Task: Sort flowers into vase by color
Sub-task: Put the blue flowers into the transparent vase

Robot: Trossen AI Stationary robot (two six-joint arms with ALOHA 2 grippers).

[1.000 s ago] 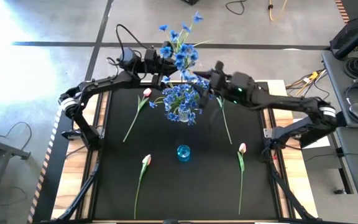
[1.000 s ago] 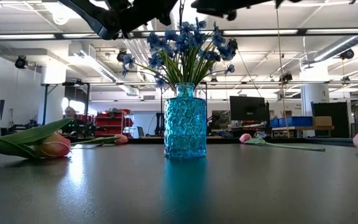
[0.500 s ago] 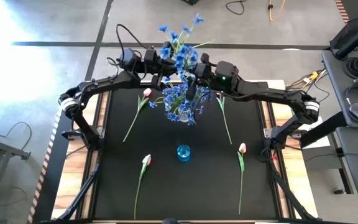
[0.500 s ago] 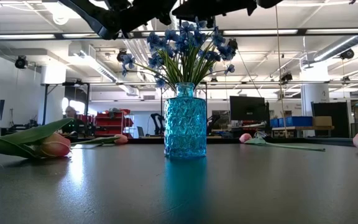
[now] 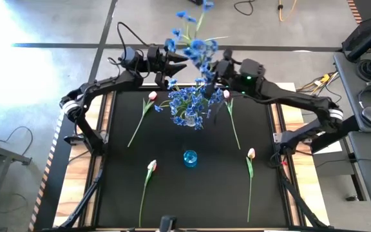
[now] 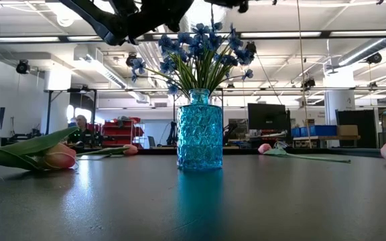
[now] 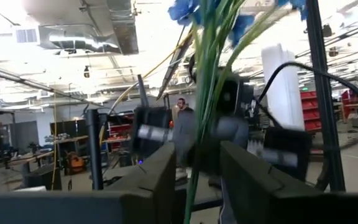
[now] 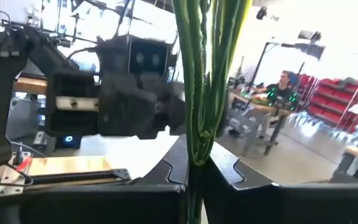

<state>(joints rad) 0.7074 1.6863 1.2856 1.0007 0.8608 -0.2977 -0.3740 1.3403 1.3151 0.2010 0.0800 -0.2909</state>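
A spray of small blue blossoms (image 5: 194, 40) is held up in the air over the table's far middle, and my right gripper (image 5: 209, 76) is shut on its green stem. My left gripper (image 5: 180, 60) is open just left of it, a finger on either side of the same stem (image 7: 197, 155). A bunch of blue sprays (image 5: 189, 103) stands in a vase below. The low view shows a blue glass vase (image 6: 200, 137) with blue blossoms (image 6: 200, 47) above it. Several pink-white tulips lie flat on the black table: (image 5: 151, 96), (image 5: 226, 95), (image 5: 152, 165), (image 5: 250, 153). My right gripper pinches the spray's bundle of green stems (image 8: 195, 152) between its two fingers. The fingers come in level from the table's right and lie across the stems. The spray is lifted clear of the table and vase, its blossom end toward the far edge.
A small blue vase (image 5: 190, 158) stands at the table's near middle, between the two near tulips. Light wooden strips (image 5: 95, 129) edge the black table on both sides. The room beyond holds a seated person (image 8: 281, 87), shelves and cables.
My right gripper has reached in from the right to the spray's stem beside my left gripper and has shut on it. My left gripper has opened around the stem. The spray's blossoms have shifted a little toward the far edge.
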